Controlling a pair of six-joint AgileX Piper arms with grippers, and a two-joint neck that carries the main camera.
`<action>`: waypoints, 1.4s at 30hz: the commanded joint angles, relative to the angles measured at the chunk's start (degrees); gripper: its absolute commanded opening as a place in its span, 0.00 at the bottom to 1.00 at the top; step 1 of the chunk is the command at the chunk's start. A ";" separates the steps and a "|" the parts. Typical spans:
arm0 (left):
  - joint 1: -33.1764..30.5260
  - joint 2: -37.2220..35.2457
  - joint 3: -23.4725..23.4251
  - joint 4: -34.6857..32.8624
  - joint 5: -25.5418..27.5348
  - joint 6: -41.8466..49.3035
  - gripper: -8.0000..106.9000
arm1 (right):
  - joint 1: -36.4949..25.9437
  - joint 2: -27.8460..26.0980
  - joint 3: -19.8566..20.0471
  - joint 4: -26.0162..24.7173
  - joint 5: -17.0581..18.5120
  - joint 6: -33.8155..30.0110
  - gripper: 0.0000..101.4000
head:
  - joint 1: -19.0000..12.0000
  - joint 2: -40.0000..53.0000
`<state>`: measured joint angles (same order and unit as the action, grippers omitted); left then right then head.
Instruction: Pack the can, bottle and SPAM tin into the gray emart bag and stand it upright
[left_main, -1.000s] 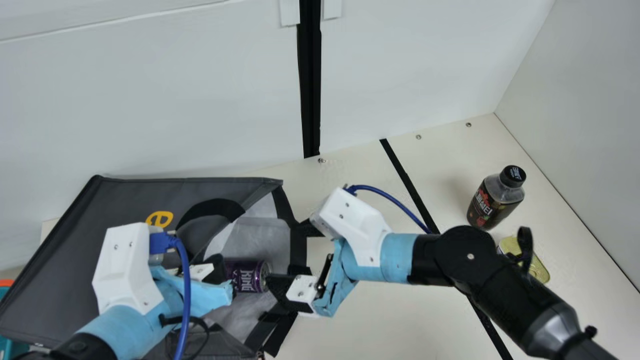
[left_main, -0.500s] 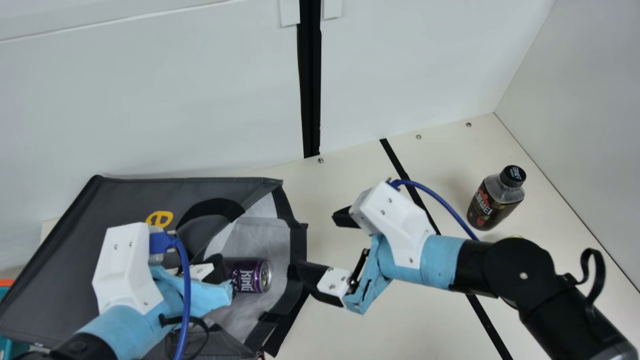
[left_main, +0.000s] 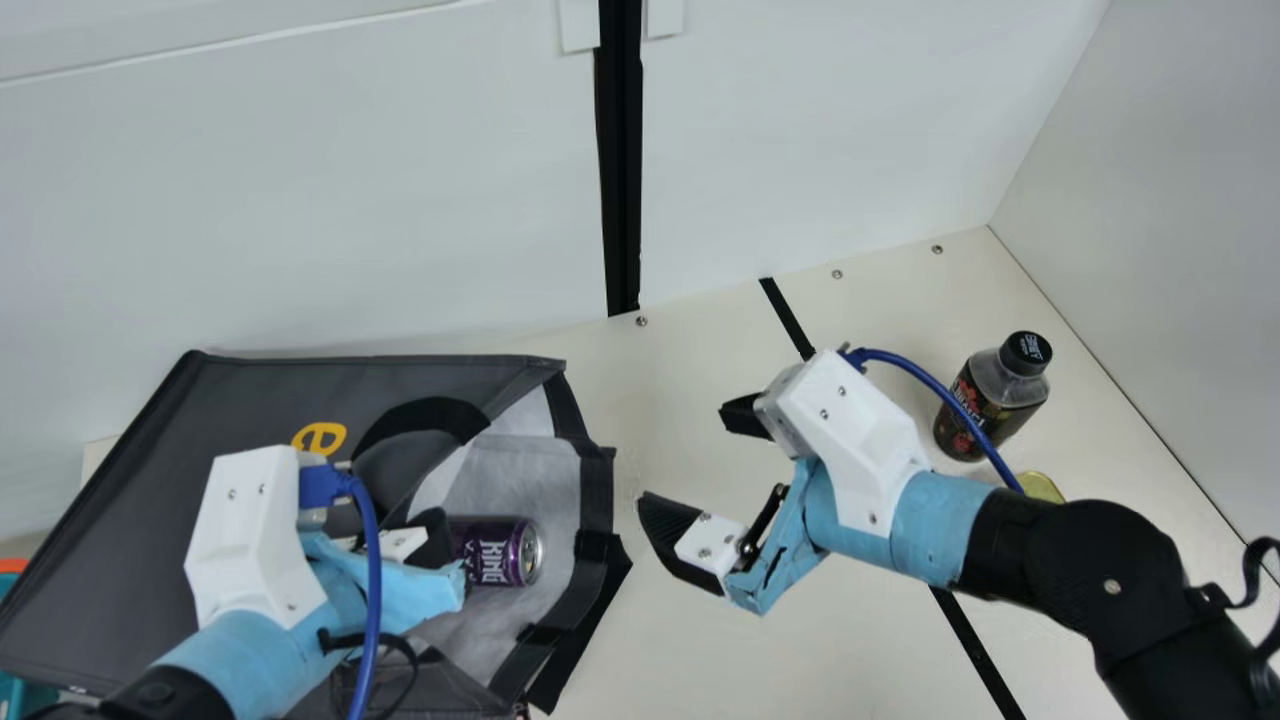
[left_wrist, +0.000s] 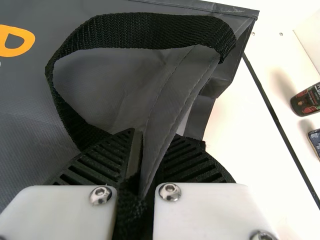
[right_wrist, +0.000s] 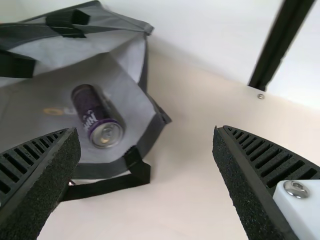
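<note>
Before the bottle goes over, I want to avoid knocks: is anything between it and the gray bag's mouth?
Yes: the right gripper, its fingers apart, hangs between the bottle and the mouth of the gray bag. Otherwise I see just a flat black strip on the table, nothing standing.

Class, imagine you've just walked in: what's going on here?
A robot is packing a gray bag that lies on its side. Its left gripper pinches the bag's edge near the mouth; the can lies inside. The right gripper is open and empty outside. The bottle and SPAM tin are on the table, unpacked.
</note>
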<state>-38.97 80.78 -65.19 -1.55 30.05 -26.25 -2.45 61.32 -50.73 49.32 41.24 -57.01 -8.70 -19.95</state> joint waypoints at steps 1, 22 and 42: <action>0.00 0.00 0.00 0.00 0.00 0.00 0.00 | -0.15 -0.50 0.07 -1.76 -0.82 1.51 0.94 | -1.30 -0.05; 0.00 0.00 0.00 0.00 0.00 0.00 0.00 | -7.53 -3.82 -1.68 -15.18 -1.16 10.53 0.94 | -1.30 -0.05; 0.00 0.00 0.00 0.00 0.00 0.00 0.00 | -20.26 -4.75 -6.19 -21.63 3.49 16.72 0.94 | -1.30 -0.05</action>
<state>-38.97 80.78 -65.19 -1.55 30.05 -26.25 -22.43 56.85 -56.74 28.75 44.57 -42.07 -8.70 -19.95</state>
